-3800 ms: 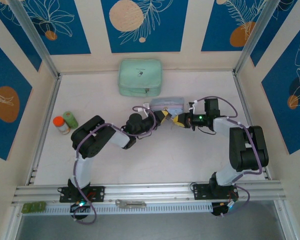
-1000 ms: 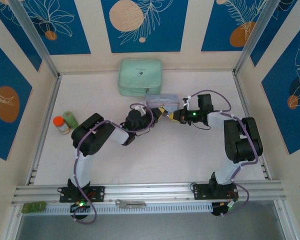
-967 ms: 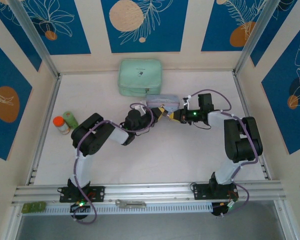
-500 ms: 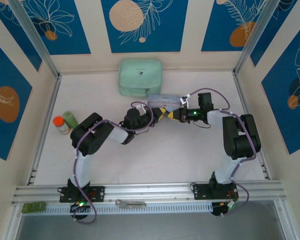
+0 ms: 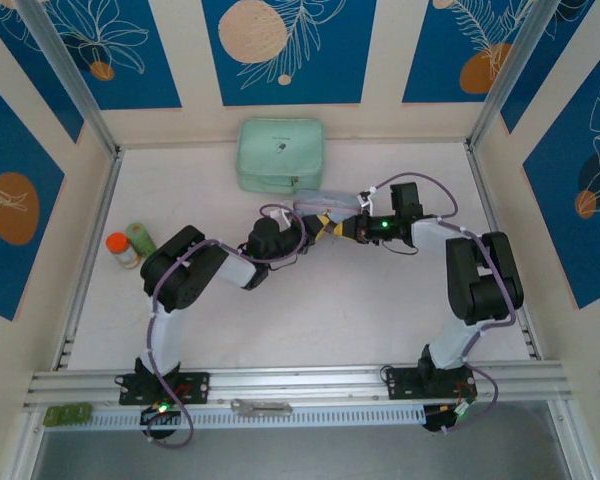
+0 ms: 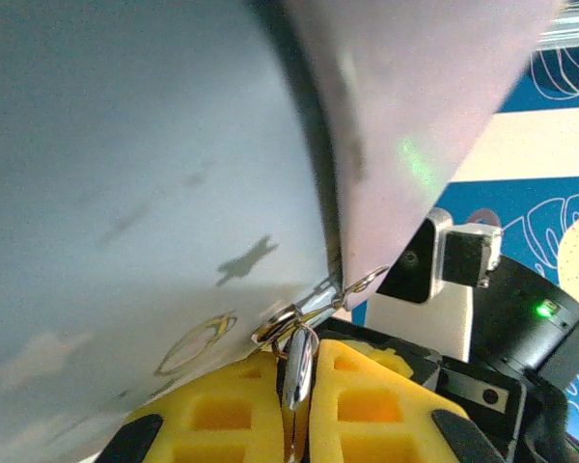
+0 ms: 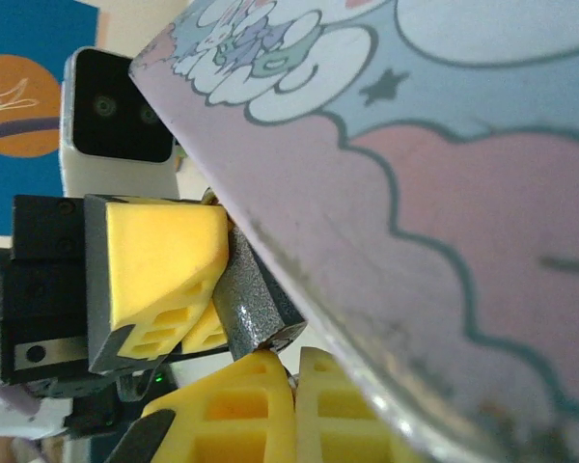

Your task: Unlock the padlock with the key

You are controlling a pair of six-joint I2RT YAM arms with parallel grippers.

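Yellow-fingered left gripper [image 6: 299,355], nearer the one tin [image 5: 330,198] than before, pinches one key [image 6: 296,378]; right gripper [image 7: 291,365], fingers nearly together, touches one padlock [image 7: 256,304].

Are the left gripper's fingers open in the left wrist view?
No, the left gripper is shut on the thin silvery key.

Arms angled inward, left pincer [image 6: 297,378] closed, right pincer [image 7: 292,384] closed, tips together
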